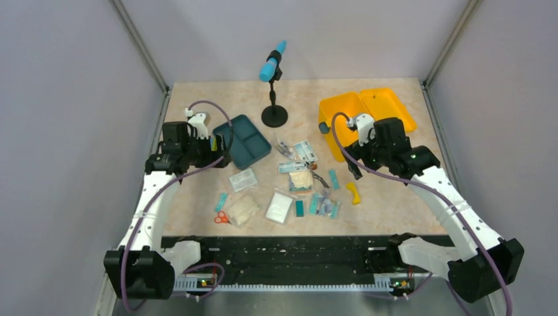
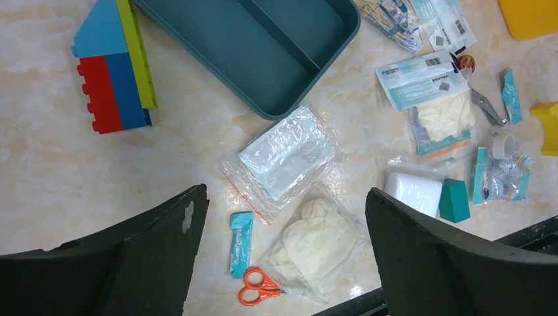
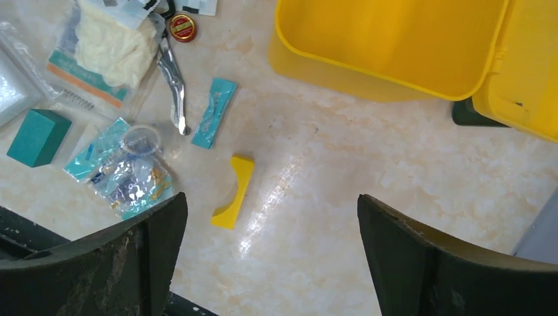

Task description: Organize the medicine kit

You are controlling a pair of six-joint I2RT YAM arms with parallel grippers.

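The medicine kit [image 1: 368, 113] lies open at the back right, a yellow box [image 3: 395, 46] with its lid flipped back. Its teal divided tray [image 1: 247, 140] sits apart at the left [image 2: 263, 46]. Loose supplies lie between them: a bag of gloves [image 2: 316, 247], a clear zip bag [image 2: 286, 151], orange scissors [image 2: 260, 286] and a teal sachet [image 2: 241, 242]. My left gripper [image 2: 286, 193] hovers open above these, holding nothing. Beside the box, my right gripper [image 3: 271, 197] hangs open over bare table, empty.
A small yellow curved piece [image 3: 235, 191] lies in front of the right gripper. A microphone on a black stand [image 1: 274, 115] stands at the back centre. A coloured toy-brick block [image 2: 112, 72] sits left of the tray. Grey walls enclose the table.
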